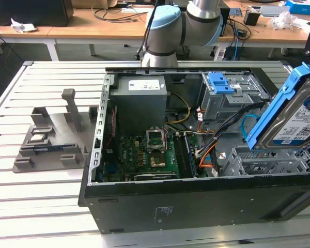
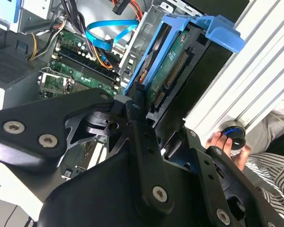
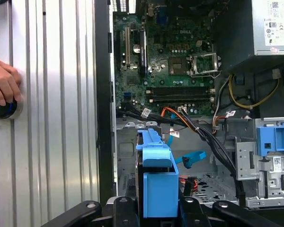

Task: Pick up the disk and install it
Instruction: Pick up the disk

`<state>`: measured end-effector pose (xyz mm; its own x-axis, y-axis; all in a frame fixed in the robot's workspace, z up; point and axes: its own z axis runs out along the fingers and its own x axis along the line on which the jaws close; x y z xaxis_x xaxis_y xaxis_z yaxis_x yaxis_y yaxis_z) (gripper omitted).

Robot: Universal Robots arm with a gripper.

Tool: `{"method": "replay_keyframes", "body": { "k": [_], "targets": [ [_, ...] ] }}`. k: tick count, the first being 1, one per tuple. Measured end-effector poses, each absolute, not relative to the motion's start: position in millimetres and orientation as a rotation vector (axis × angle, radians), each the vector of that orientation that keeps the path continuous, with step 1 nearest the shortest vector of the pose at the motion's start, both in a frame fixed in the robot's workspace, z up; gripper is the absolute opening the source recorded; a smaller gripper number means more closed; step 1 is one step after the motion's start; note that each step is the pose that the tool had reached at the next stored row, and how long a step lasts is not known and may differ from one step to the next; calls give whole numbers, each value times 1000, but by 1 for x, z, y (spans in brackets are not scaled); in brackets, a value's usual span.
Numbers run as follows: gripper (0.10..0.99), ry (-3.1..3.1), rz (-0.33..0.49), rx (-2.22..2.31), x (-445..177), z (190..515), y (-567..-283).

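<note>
We judged pickup done and install in hand: the claw (image 3: 157, 205) gripped the disk (image 1: 299, 121), tilted above the drive cage (image 1: 268, 160), needing squaring before seating.

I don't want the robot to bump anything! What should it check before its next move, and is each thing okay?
1. Disk gripped: ok, gripper shut on it.
2. Disk level: not ok, it hangs tilted.
3. Disk above the metal cage: ok.
4. Blue cable out of the way: cannot tell, it lies beside the disk.
5. Hand outside the computer: ok, it rests on a knob on the table.
</note>
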<state>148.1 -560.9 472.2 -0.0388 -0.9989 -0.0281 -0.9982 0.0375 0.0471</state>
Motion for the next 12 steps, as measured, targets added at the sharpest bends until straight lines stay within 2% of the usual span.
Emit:
{"method": "replay_keyframes", "body": {
  "k": [12],
  "targets": [
    [365, -2237, -83, 2186, 148, 467, -558]
  ]
}}
